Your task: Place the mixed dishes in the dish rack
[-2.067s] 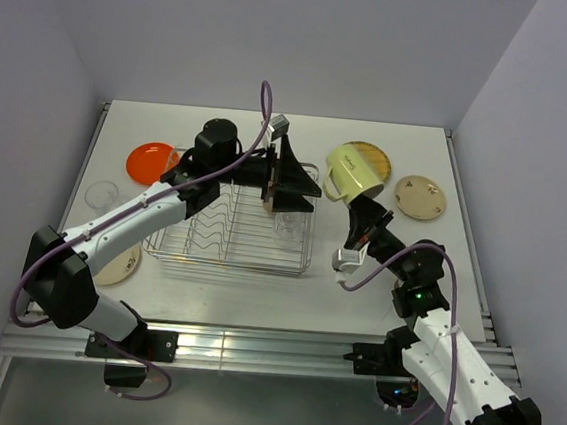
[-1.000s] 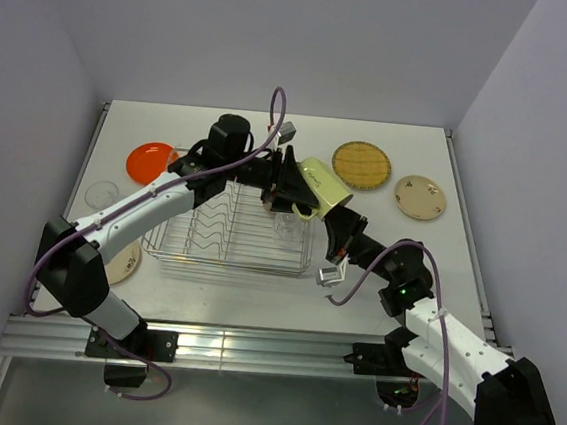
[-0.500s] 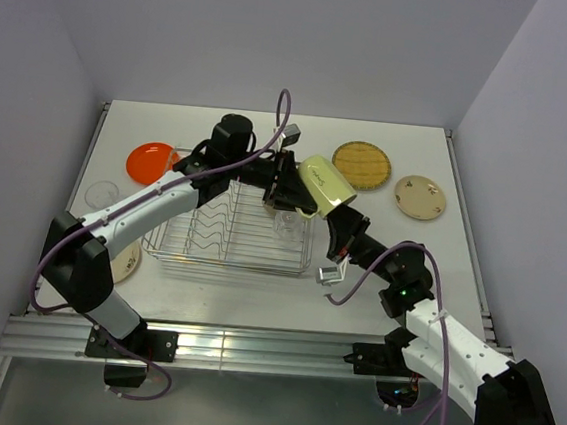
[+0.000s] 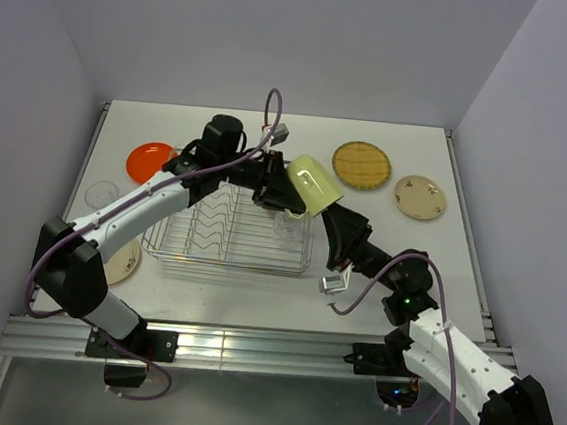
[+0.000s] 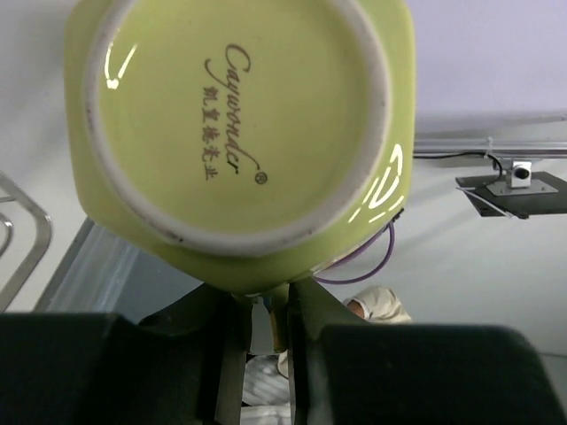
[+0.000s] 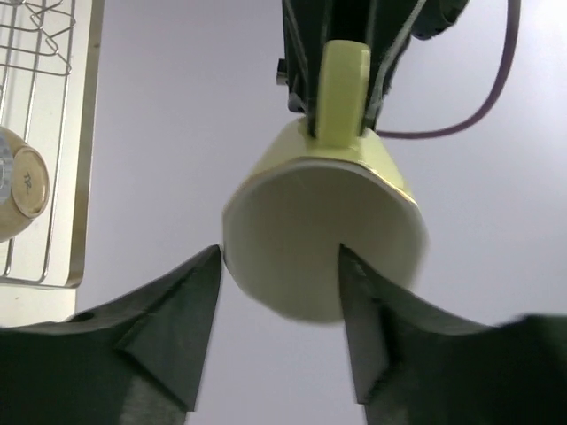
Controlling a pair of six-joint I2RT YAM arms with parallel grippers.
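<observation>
The pale green mug (image 4: pixel 313 183) hangs in the air over the right end of the dish rack (image 4: pixel 192 249). My left gripper (image 4: pixel 284 184) is shut on its handle; in the left wrist view the mug's stamped base (image 5: pixel 239 133) fills the frame above the left gripper (image 5: pixel 261 297). My right gripper (image 4: pixel 331 217) is open just below and right of the mug. In the right wrist view the mug (image 6: pixel 323 239) turns its mouth to the camera, and the right gripper (image 6: pixel 279 252) stands spread with one finger at the mug's left rim and the other in front of its mouth, seemingly apart from it.
A brownish cup (image 6: pixel 19 181) lies in the rack. On the table are an orange plate (image 4: pixel 151 162), a clear cup (image 4: pixel 102 194), a cream plate (image 4: pixel 123 262) half under the left arm, a yellow woven plate (image 4: pixel 360 165) and a tan plate (image 4: pixel 421 198).
The right gripper carried the mug leftward to the left gripper, which closed on the handle. The right gripper has now opened and let go. The mug has shifted slightly left.
</observation>
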